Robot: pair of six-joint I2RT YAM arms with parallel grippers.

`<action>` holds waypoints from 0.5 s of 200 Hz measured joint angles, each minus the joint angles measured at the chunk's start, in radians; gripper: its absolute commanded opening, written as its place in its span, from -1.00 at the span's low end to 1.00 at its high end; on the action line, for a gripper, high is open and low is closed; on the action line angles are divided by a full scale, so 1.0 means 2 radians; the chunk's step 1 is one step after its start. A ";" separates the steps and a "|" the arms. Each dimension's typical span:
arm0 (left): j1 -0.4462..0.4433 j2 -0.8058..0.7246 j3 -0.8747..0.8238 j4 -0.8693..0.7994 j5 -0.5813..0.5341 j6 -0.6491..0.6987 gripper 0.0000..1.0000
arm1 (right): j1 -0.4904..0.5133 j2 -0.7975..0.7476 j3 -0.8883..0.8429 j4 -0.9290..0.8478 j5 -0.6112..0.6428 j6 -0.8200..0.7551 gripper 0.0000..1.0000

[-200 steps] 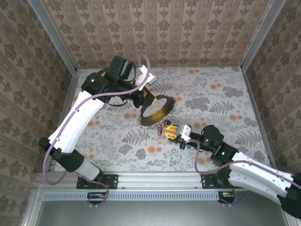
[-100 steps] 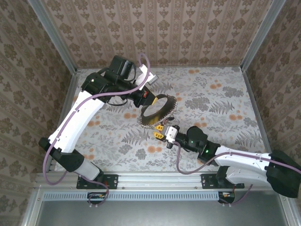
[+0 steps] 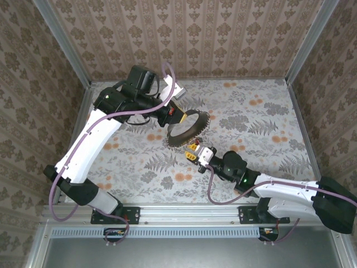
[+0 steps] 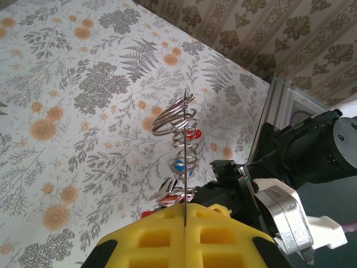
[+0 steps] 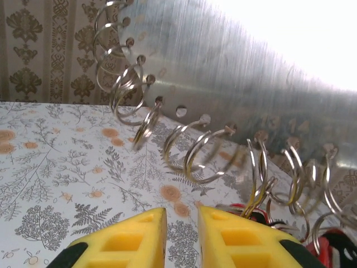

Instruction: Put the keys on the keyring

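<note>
My left gripper (image 3: 177,118) is shut on the rim of the keyring (image 3: 187,129), a wide thin hoop held tilted above the table. In the left wrist view the keyring (image 4: 184,139) is edge-on, a thin line pinched between the yellow fingers (image 4: 162,234). Small wire loops hang from it, carrying keys with a blue head (image 4: 179,164) and a red head (image 4: 193,135). My right gripper (image 3: 193,151) sits just under the hoop's near edge. Its jaws (image 5: 181,234) stand narrowly open with nothing between them. The band (image 5: 223,61) looms overhead, red key heads (image 5: 329,241) at lower right.
Floral tabletop (image 3: 256,120) spreads to the right and back. Patterned walls and metal rails (image 3: 298,106) close the table in. The left arm's cable (image 3: 128,114) loops over its wrist. The right arm (image 3: 279,187) lies low along the near side.
The right arm has swung left and forward, bringing its gripper under the hoop's near edge, and its jaws have parted slightly. The left gripper keeps its hold, barely shifting the hoop.
</note>
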 measured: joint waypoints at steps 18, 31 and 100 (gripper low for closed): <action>0.000 -0.004 -0.003 0.003 0.000 0.000 -1.00 | 0.000 -0.003 -0.004 0.000 0.002 0.003 -0.51; 0.000 -0.006 -0.005 0.004 0.000 0.000 -1.00 | 0.000 -0.005 -0.005 0.001 0.004 0.007 -0.51; 0.000 -0.009 -0.010 0.007 0.000 0.000 -1.00 | -0.002 -0.007 -0.007 0.031 0.016 0.017 -0.50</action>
